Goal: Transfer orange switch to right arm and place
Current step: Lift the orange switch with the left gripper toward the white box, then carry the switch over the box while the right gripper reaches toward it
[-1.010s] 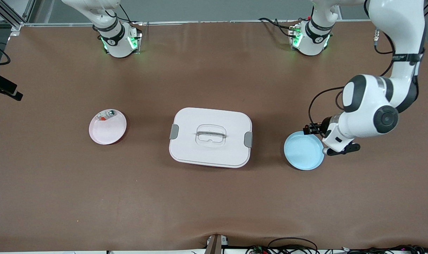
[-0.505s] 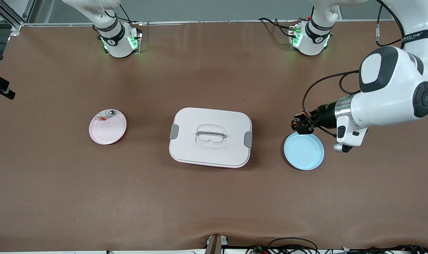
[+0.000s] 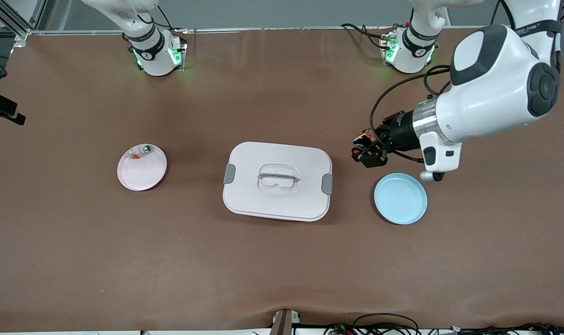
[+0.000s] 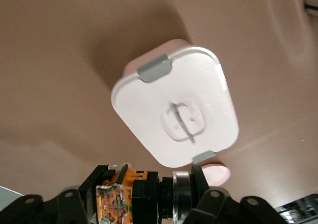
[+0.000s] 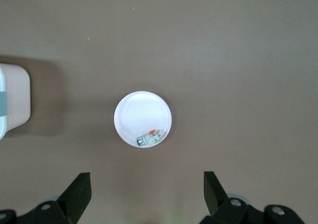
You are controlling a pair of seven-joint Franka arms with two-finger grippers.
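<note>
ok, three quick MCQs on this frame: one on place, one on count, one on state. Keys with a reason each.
1. The left end effector is over:
A. bare table between lidded box and blue plate
B. the pink plate
C. the box lid

2. Plates on the table:
A. one
B. two
C. three

3. The right end effector is:
A. shut on the switch
B. open, holding nothing
C. shut, holding nothing

Key: A, it hangs between box and blue plate; B, blue plus pink plate; B, fingers spread while the left grips the orange switch.
</note>
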